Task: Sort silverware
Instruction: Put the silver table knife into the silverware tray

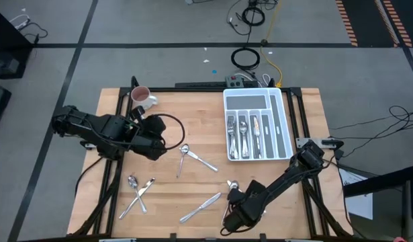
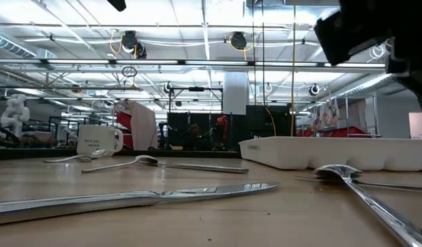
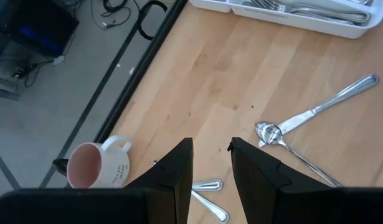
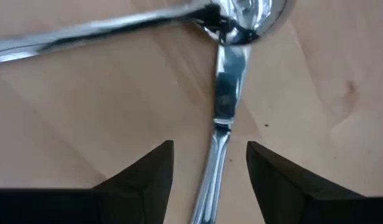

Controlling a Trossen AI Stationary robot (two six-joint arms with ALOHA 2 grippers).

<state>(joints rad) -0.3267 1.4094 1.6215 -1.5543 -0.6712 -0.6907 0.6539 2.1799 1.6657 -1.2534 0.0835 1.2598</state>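
Note:
Loose silverware lies flat on the wooden table. My right gripper [image 1: 234, 200] [image 4: 210, 149] is open and hangs low over a knife [image 4: 223, 93], one finger on each side of its handle, without touching. The knife's blade tip meets a spoon's bowl [image 4: 247, 18] [image 1: 232, 183]. Another knife [image 1: 201, 207] [image 2: 149, 197] lies just left of that gripper. My left gripper [image 1: 160, 144] [image 3: 211, 149] is open and empty, raised over the table's left half. A spoon [image 1: 185, 150] [image 3: 266, 132] lies ahead of it, with a knife [image 3: 328, 102] touching its bowl.
The white divided tray [image 1: 285, 124] sits at the far right and holds several sorted pieces. A white mug [image 1: 142, 98] [image 3: 98, 165] stands at the far left. A crossed spoon and fork [image 1: 139, 191] lie near the left front. Two handle ends [image 3: 207, 185] show below the left fingers.

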